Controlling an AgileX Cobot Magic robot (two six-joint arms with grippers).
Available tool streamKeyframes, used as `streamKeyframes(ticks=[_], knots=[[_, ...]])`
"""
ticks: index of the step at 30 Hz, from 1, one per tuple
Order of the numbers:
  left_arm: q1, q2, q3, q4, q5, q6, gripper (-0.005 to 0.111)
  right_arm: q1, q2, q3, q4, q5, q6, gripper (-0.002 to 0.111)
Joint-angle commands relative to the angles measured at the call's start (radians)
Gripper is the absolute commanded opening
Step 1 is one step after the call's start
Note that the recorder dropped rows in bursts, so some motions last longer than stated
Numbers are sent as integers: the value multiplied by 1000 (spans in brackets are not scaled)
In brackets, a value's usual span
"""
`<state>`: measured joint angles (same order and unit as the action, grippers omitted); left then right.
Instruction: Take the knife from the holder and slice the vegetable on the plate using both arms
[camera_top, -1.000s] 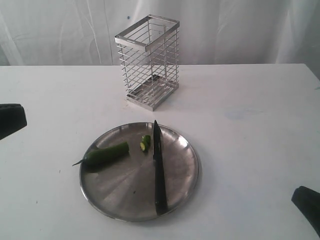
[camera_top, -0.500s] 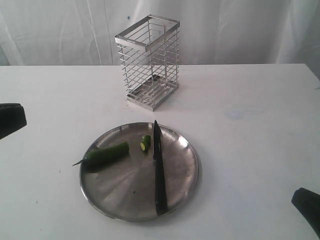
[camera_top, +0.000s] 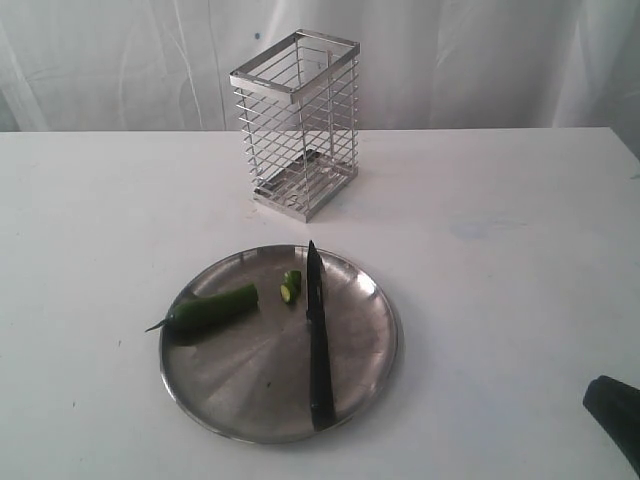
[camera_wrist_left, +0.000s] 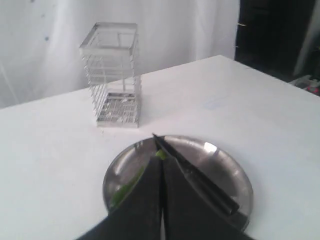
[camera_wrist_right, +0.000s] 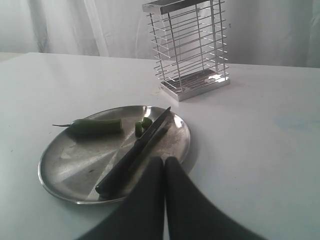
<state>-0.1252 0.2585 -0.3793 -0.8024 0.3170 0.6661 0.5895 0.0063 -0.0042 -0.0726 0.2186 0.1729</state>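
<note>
The black knife (camera_top: 317, 335) lies flat across the steel plate (camera_top: 365, 345), tip toward the wire holder (camera_top: 297, 122), which stands empty behind it. The green chilli (camera_top: 210, 307) rests on the plate's left side, with small cut pieces (camera_top: 291, 285) beside the blade. My left gripper (camera_wrist_left: 162, 165) is shut and empty, back from the plate, and is out of the exterior view. My right gripper (camera_wrist_right: 165, 162) is shut and empty too, well to the right of the plate; only a black part of that arm (camera_top: 615, 410) shows at the lower right. The knife (camera_wrist_right: 132, 152) and chilli (camera_wrist_right: 95, 126) show in the right wrist view.
White table (camera_top: 500, 250) under everything, white curtain behind it. Dark equipment (camera_wrist_left: 275, 35) stands beyond the table's far corner in the left wrist view.
The left arm's black tip, seen at the left edge of the exterior view before, has withdrawn out of that view. The knife, chilli and right arm have not moved.
</note>
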Motion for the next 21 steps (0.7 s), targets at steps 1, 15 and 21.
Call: streamKeyframes(ticks=[1, 15, 21], knots=[[4, -159, 133, 298, -1, -377, 0, -3, -6, 4, -4, 1, -11, 0], [2, -259, 379, 535, -250, -588, 0, -3, -6, 4, -4, 3, -11, 0], [2, -259, 379, 576, -211, -588, 0, -3, -6, 4, -4, 3, -11, 0]])
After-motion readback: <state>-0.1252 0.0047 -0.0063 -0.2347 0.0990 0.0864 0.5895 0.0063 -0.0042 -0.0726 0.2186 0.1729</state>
